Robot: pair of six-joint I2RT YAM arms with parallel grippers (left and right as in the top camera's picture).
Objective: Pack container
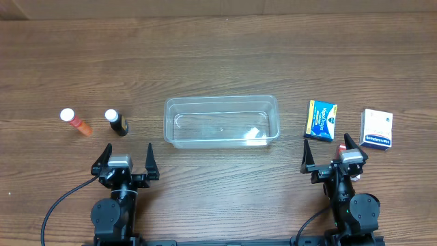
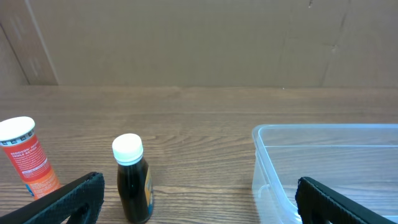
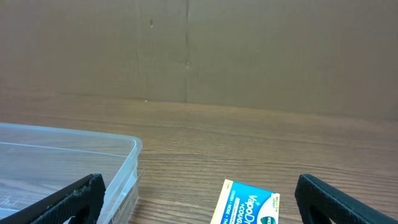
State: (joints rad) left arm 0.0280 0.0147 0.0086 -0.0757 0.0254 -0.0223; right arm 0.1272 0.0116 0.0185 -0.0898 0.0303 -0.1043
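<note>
The clear plastic container [image 1: 220, 121] sits empty at the table's middle; its corner shows in the left wrist view [image 2: 323, 168] and the right wrist view [image 3: 68, 162]. Left of it stand a dark bottle with a white cap [image 1: 116, 123] [image 2: 132, 178] and an orange tube with a white cap [image 1: 75, 122] [image 2: 26, 157]. Right of it lie a blue and yellow box [image 1: 321, 119] [image 3: 245, 204] and a white and blue box [image 1: 377, 129]. My left gripper [image 1: 126, 160] [image 2: 199, 199] is open and empty near the front edge. My right gripper [image 1: 332, 156] [image 3: 199, 196] is open and empty, just in front of the blue box.
A brown cardboard wall [image 2: 199, 37] stands along the table's far side. The wooden tabletop [image 1: 218, 55] stretches behind the container.
</note>
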